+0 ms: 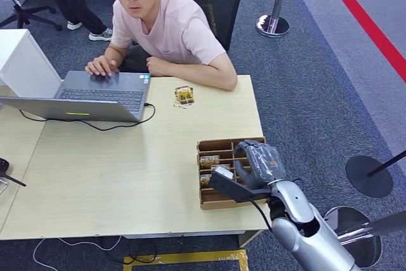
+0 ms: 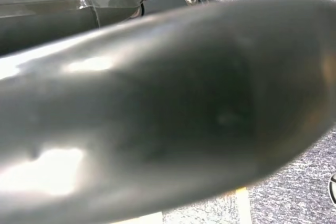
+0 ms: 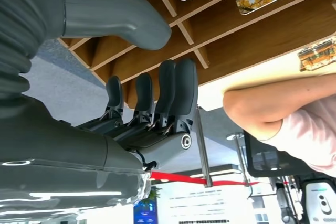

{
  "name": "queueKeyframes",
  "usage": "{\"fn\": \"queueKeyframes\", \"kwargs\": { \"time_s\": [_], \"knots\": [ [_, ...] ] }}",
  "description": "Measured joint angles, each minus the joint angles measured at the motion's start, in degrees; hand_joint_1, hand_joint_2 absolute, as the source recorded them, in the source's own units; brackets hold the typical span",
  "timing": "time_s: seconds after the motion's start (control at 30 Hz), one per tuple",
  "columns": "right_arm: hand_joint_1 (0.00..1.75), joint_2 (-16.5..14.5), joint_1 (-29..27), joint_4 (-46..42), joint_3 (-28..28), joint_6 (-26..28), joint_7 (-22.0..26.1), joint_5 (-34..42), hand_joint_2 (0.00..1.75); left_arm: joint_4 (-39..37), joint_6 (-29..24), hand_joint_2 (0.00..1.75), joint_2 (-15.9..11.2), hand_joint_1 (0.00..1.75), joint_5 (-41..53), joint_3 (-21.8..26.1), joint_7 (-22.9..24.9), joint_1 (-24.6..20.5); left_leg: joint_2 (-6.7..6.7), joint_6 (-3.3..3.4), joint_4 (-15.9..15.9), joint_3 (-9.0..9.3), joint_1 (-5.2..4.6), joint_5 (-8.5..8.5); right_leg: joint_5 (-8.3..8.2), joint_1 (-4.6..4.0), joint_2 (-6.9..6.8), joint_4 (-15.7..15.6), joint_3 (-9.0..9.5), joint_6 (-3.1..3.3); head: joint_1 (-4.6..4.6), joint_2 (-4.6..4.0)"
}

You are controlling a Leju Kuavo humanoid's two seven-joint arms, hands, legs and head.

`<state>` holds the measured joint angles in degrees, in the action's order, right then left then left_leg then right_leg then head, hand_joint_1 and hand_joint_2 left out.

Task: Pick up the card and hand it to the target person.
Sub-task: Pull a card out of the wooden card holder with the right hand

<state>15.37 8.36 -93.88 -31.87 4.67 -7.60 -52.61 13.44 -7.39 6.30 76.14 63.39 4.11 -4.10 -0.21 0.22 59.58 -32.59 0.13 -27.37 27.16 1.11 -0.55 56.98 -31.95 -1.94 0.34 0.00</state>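
Right hand (image 1: pixel 261 163) hovered over the brown divided tray (image 1: pixel 207 202) on the tabletop (image 1: pixel 120 169), fingers (image 3: pixel 174 90) apart and empty; cards (image 1: pixel 209 160) lay in tray compartments — another card (image 1: pixel 184 96) near the seated person (image 1: pixel 167 30); left hand unseen.

- Head view: even, bright indoor light from above; the bench (image 1: pixel 134 169) is evenly lit, with only soft, short shadows beside the laptop (image 1: pixel 91 96) and the divided tray (image 1: pixel 229 204). Detail is sharp to the edges.
- Left wrist view: a dark curved surface sits too close and is badly blurred (pale glare streaks run across it); the carpet (image 2: pixel 293 192) behind is sharper.
- Right wrist view: the right hand (image 3: pixel 150 103) is crisp, with glare on its grey cover.
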Motion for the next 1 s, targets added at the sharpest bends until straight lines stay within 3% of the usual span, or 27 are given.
{"fn": "queueKeyframes", "kwargs": {
  "time_s": [0.33, 1.0],
  "knots": [
    [1.05, -0.1, 1.2, 1.2, -1.2, -3.0, 1.5, 1.8, 1.75, 0.0, -0.1, 0.0, 0.1, 0.0, 0.0, 0.0, 0.5, 0.0, 0.0, 0.0, 0.0, -0.02, 0.0, 0.0, 0.0, 0.0, -0.02, 0.0, 0.01, 0.0, -0.01, 0.0],
    [1.04, -0.4, 0.7, 2.6, -3.0, -3.1, 0.3, 1.9, 1.75, 0.0, -0.2, 0.0, 0.3, 0.0, 0.7, 0.0, 0.4, 0.0, 0.0, 0.0, 0.0, -0.01, 0.0, 0.0, 0.0, 0.0, -0.01, 0.0, 0.0, 0.0, -0.01, 0.0]
  ]
}}
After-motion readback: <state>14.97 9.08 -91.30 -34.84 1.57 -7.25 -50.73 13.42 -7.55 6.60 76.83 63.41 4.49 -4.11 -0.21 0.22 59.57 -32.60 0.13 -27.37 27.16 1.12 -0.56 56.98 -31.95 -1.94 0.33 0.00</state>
